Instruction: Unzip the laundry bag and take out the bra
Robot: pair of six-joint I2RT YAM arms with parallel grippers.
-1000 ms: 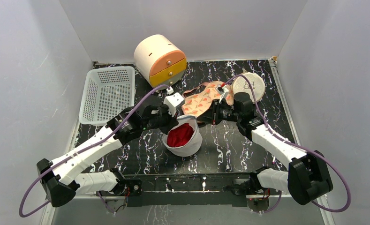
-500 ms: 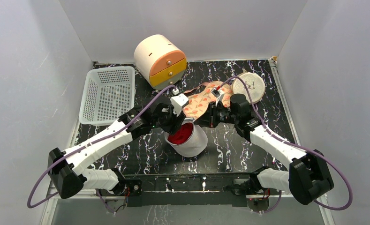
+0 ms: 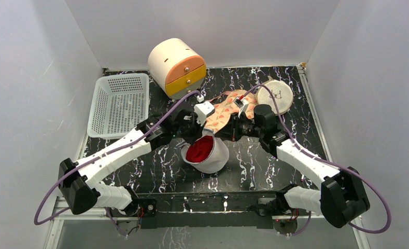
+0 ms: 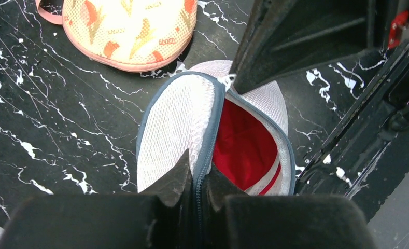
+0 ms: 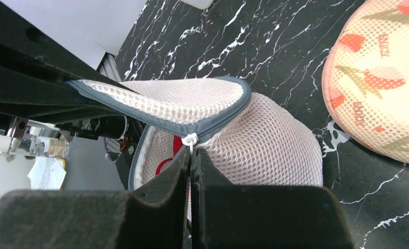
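The white mesh laundry bag (image 3: pixel 216 158) with a blue-grey rim lies on the black marbled table, its lid (image 4: pixel 173 124) partly unzipped. A red bra (image 3: pixel 199 149) shows inside, also in the left wrist view (image 4: pixel 241 148). My left gripper (image 4: pixel 196 174) is shut on the lid's zipper band (image 4: pixel 212 129), at the bag's far rim in the top view (image 3: pixel 194 130). My right gripper (image 5: pixel 192 158) is shut on the white zipper pull (image 5: pixel 189 140), at the bag's far-right rim (image 3: pixel 224 134). The bag's mesh side (image 5: pixel 274 150) shows in the middle of the right wrist view.
A patterned pink-trimmed mesh pouch (image 3: pixel 224 111) lies just behind the bag. A beige round pouch (image 3: pixel 274 95) sits at the back right. A white perforated basket (image 3: pixel 119 104) stands at the left, and a cream and orange drawer box (image 3: pixel 177 66) at the back.
The left arm has shifted right and toward the back with the lid edge. The bag has moved slightly right and its opening is wider, showing more red. The right gripper has shifted slightly toward the front.
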